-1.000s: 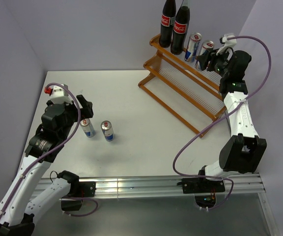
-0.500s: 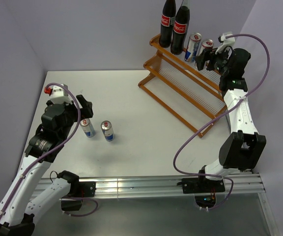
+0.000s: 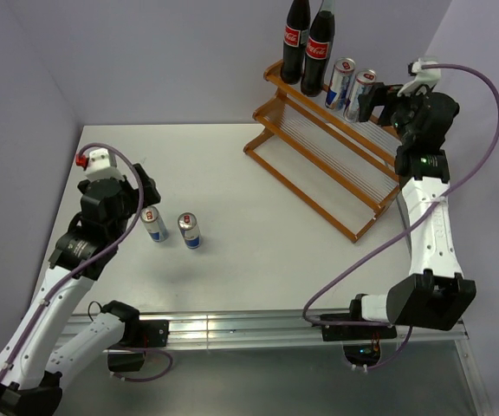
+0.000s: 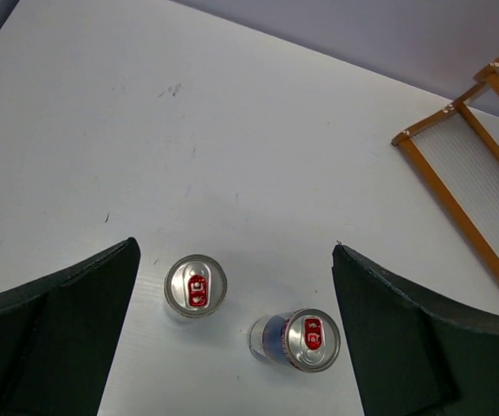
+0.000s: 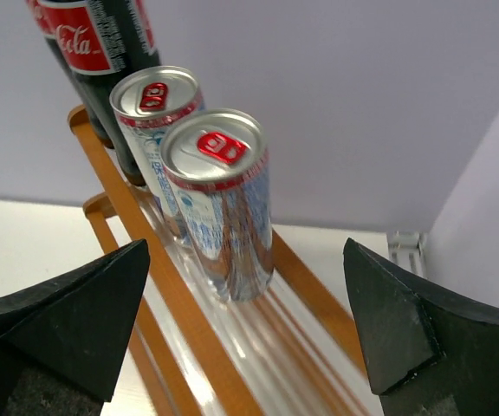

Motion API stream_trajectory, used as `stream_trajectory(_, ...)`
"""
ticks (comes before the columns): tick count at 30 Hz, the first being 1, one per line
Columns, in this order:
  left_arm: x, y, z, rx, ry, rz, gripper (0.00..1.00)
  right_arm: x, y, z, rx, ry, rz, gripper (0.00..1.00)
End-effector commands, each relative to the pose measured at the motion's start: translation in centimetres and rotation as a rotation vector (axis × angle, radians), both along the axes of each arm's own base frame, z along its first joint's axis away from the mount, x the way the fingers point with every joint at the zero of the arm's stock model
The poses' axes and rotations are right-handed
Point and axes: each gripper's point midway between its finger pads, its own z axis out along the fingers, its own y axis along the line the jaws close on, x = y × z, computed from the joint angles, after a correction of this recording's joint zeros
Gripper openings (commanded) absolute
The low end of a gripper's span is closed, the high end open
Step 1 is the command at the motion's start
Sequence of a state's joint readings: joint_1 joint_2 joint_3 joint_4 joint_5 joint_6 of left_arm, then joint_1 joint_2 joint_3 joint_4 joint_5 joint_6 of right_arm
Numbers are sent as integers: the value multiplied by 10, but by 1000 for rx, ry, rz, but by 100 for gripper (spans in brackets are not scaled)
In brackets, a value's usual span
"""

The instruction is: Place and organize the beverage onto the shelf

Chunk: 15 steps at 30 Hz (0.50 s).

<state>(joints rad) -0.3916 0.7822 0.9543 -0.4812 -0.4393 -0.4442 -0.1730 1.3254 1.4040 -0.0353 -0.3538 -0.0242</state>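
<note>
So my left gripper (image 4: 236, 251) hangs wide open well above the first can (image 4: 196, 284) and second can (image 4: 301, 338), both upright, far left of the shelf (image 3: 319, 165), much nearer than my right gripper (image 5: 246, 247), open and empty at the shelf.

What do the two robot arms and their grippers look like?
The left arm and the right arm have white link covers and black joints. A thin purple cable loops along each. The left gripper and the right gripper have broad matte black wedge-shaped fingers. A small green light shows on the right arm.
</note>
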Motion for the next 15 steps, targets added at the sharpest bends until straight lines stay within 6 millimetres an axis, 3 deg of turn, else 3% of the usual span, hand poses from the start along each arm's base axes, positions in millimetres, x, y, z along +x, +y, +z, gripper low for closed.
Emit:
stream_trajectory(1,1,18,11,-42,-5,136,99,-25,-19,8,153,13,-162,100)
stream_trajectory(3,0,26,8,-60,6,200,100,-41,-11,13,177,11,-140,100)
stream_trajectory(5,-2,31,0,-62,36,243,99,-51,-5,1,206,42,-139,100)
stream_trajectory(6,-2,33,0,-79,35,269,99,-62,-1,7,207,23,-138,100)
stream_trajectory(8,-4,36,-6,-95,52,304,100,-71,12,-2,221,54,-143,100)
stream_trajectory(15,-6,32,-31,-180,115,357,100,-102,80,-35,204,227,-35,100)
